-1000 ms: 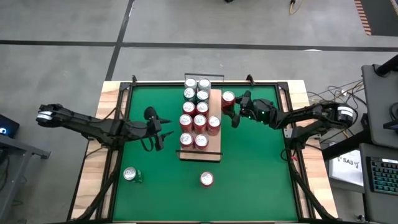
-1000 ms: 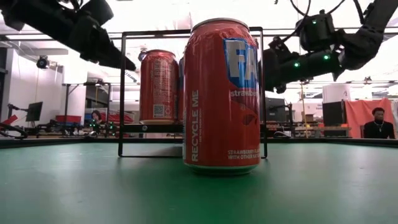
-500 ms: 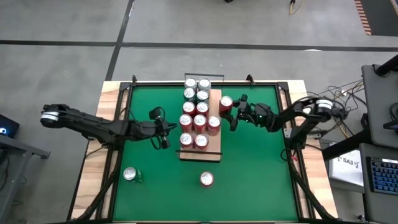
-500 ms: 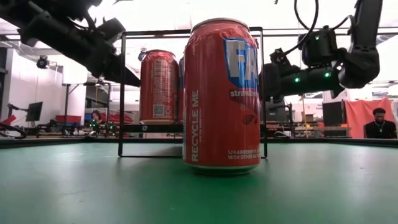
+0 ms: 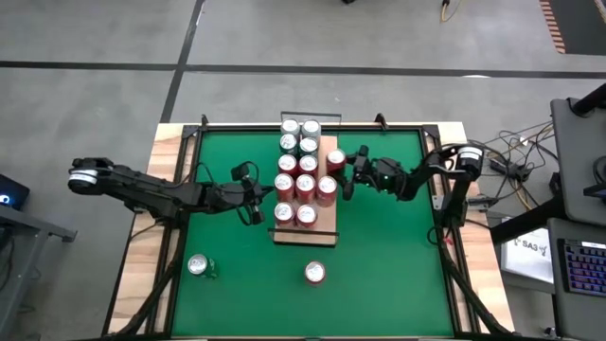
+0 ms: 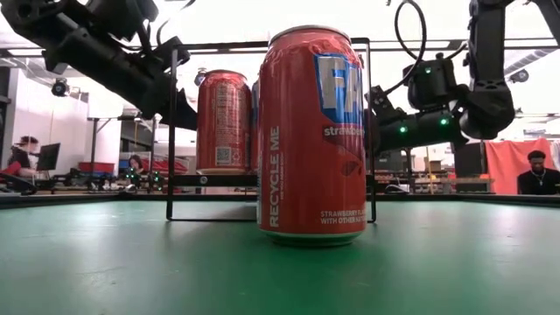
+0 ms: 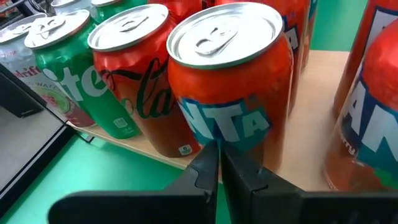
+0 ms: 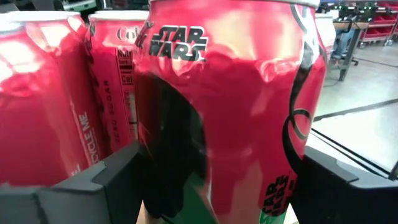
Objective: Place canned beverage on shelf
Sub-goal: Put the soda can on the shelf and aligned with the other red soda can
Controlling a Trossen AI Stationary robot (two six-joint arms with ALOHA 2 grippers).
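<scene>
The shelf (image 5: 305,235), a pale wooden board with black end rails, is held above the green mat by a black frame and carries several upright cans. My right gripper (image 5: 343,172) stands at the shelf's right edge, shut on a red Star Wars can (image 5: 335,159) (image 8: 236,112). At the shelf's left edge my left gripper (image 5: 258,208) (image 7: 219,163) is shut, its tips right in front of an orange Fanta can (image 7: 236,93) that stands on the board (image 7: 311,81). In the low view the held can is hidden behind a big red can (image 6: 311,131). My left gripper's shut tips stand at the side of the orange Fanta can (image 7: 217,140); whether they touch it I cannot tell. My right gripper pinches the red can's side wall (image 8: 155,155) between its two fingers (image 8: 118,177), level, from the table's right. The can is upright. Its base is out of frame, so I cannot tell whether it rests on the board.
On the mat near the front edge stand a red can (image 5: 315,273) and, to the left, a green can (image 5: 199,266). A black frame (image 5: 431,142) borders the mat. People and benches show in the room beyond.
My left gripper has gone down and toward the shelf's left edge, and has shut with nothing between its fingers. My right gripper has sunk and gone toward the table's left with the red can, which stays upright and now stands by the cans at the shelf's right edge.
</scene>
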